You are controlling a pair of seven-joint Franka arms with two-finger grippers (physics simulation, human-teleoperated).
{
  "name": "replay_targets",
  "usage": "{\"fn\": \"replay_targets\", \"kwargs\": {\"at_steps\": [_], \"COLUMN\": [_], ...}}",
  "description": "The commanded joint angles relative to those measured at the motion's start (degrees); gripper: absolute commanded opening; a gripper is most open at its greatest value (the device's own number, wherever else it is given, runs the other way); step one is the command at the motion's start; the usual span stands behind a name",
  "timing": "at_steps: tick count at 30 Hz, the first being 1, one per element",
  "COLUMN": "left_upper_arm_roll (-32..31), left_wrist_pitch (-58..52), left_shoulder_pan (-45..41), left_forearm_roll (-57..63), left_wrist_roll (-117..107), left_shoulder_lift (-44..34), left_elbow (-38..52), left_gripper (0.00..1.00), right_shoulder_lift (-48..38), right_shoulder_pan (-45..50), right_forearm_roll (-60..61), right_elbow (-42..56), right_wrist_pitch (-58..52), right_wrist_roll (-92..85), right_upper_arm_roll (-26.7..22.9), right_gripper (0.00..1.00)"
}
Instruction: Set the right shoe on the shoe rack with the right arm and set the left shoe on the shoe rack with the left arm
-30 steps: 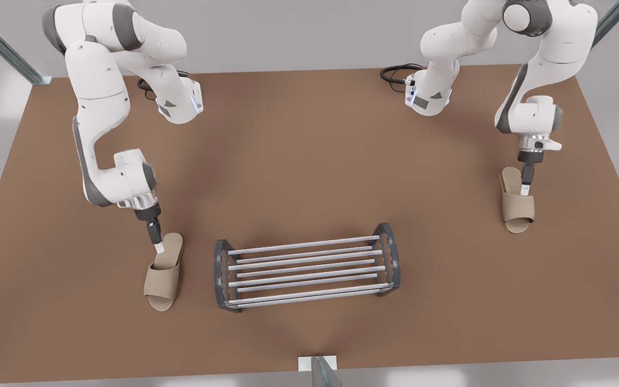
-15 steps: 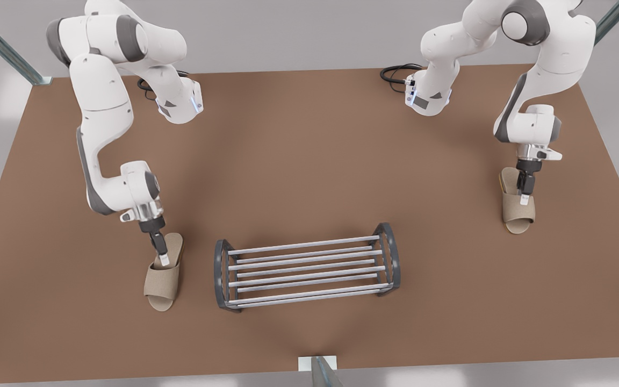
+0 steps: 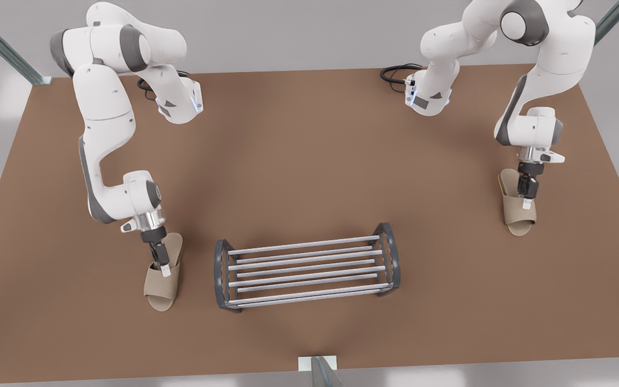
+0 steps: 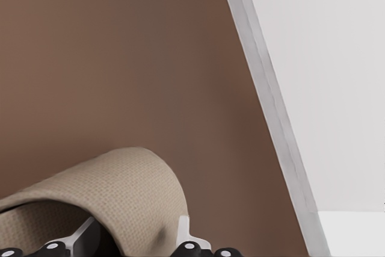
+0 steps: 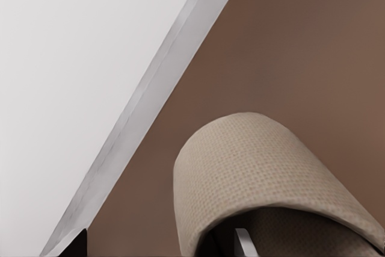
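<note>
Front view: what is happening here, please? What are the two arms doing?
Each arm has its gripper low over one beige slipper, apparently to pick it up. The left gripper, on the front view's left, is at the strap of the left shoe, with its fingers apart, one inside the strap and one outside. The right gripper, on the front view's right, is at the strap of the right shoe. Both shoes lie flat on the table. The shoe rack between them holds nothing yet.
</note>
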Motion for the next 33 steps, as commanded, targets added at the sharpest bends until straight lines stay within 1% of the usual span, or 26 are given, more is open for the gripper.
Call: {"fn": "replay_targets", "kwargs": {"at_steps": [1, 2, 3, 4, 5, 8, 10, 12, 13, 14, 15, 16, 22, 23, 24, 27, 28, 29, 30, 31, 32, 33], "left_upper_arm_roll": [-0.2, -0.2, -0.3, -0.3, -0.3, -0.9, -0.9, -0.9, -1.2, -1.4, -1.4, -1.4, -2.1, -2.2, -3.0, -3.1, -4.0, -4.2, -4.2, -4.3, -5.2, -5.7], "left_wrist_pitch": [0.0, 0.0, 0.0, 0.0, 0.0, -1.6, -4.1, -4.5, -4.3, -4.2, -3.8, -3.7, -3.4, -3.4, -3.4, -3.4, -2.4, -1.9, -1.7, -1.1, 0.8, 2.8], "left_shoulder_pan": [0.0, 0.0, 0.0, 0.0, 0.0, 0.3, 1.1, 1.2, 1.2, 1.2, 1.2, 1.2, 1.2, 1.2, 1.2, 1.2, 1.2, 1.2, 1.2, 1.1, 1.2, 1.2], "left_forearm_roll": [-0.8, -0.8, -0.9, -0.9, -0.9, -4.5, -5.8, -6.1, -6.4, -6.4, -6.4, -6.4, -6.9, -6.9, -7.0, -7.1, -7.1, -7.1, -7.1, -7.1, -7.2, -7.2], "left_wrist_roll": [-3.2, -3.2, -3.2, -3.1, -3.1, 2.1, 5.5, 6.2, 6.2, 6.2, 6.2, 6.2, 6.4, 6.4, 6.5, 7.7, 7.8, 7.7, 7.7, 7.6, 7.0, 6.5], "left_shoulder_lift": [0.1, 0.1, 0.1, 0.1, 0.1, 0.8, 1.5, 1.6, 1.6, 1.5, 1.5, 1.5, 1.4, 1.2, 0.8, -1.2, -2.3, -3.0, -3.2, -3.3, -3.9, -5.3], "left_elbow": [0.1, 0.2, 0.4, 0.8, 1.0, 0.9, 0.5, 0.3, 0.3, 0.3, 0.3, 0.3, 0.4, 0.5, 0.5, 0.7, 0.9, 1.0, 1.1, 1.1, 1.7, 1.9], "left_gripper": [0.72, 0.70, 0.65, 0.64, 0.64, 0.64, 0.64, 0.64, 0.64, 0.64, 0.58, 0.58, 0.56, 0.56, 0.56, 0.56, 0.53, 0.47, 0.28, 0.21, 0.21, 0.21], "right_shoulder_lift": [0.3, 0.4, 0.4, 0.6, 0.6, 0.7, 1.5, 1.5, 1.5, 1.5, 1.5, 1.5, 1.1, 0.5, -1.7, -12.6, -17.0, -20.6, -23.4, -24.2, -24.5, -25.2], "right_shoulder_pan": [-0.1, -0.1, 0.0, 0.0, 0.0, 0.1, 0.0, 0.0, -0.1, -0.1, -0.1, -0.1, -0.1, -0.2, 0.2, 0.5, 0.4, 0.5, 0.5, 0.5, 0.5, 0.5], "right_forearm_roll": [-0.1, -0.1, -0.1, -0.1, -0.1, -0.1, -0.1, -0.1, -0.1, -0.1, -0.1, -0.1, -0.1, -0.2, -0.4, -0.9, -0.8, -0.8, -0.7, -0.7, -0.9, -0.9], "right_elbow": [0.4, 0.7, 1.0, 1.4, 1.5, 1.9, 2.7, 2.7, 2.9, 2.9, 3.1, 3.3, 5.4, 7.3, 10.2, 13.3, 13.2, 13.2, 13.3, 14.1, 14.9, 16.3], "right_wrist_pitch": [-0.3, -0.3, -0.3, -0.2, -0.1, -0.2, -0.2, -0.3, -0.3, -0.4, -0.4, -0.4, 0.8, 5.1, 13.2, 34.6, 40.9, 46.7, 48.4, 48.5, 48.5, 48.5], "right_wrist_roll": [-1.7, -0.8, -0.8, -0.8, -0.8, -0.7, -0.7, -0.7, -0.7, -0.7, -0.7, -0.7, -0.7, -0.6, 0.6, 6.7, 8.4, 12.3, 13.6, 14.9, 22.0, 23.0], "right_upper_arm_roll": [0.0, 0.0, 0.0, 0.0, 0.0, 0.0, 0.0, 0.0, 0.0, 0.0, 0.0, 0.0, -0.1, -0.1, -0.1, 0.3, 2.4, 4.9, 7.7, 10.4, 14.5, 16.1], "right_gripper": [0.92, 0.92, 0.90, 0.90, 0.90, 0.84, 0.83, 0.76, 0.65, 0.50, 0.27, 0.21, 0.21, 0.21, 0.21, 0.21, 0.21, 0.21, 0.21, 0.21, 0.21, 0.21]}}
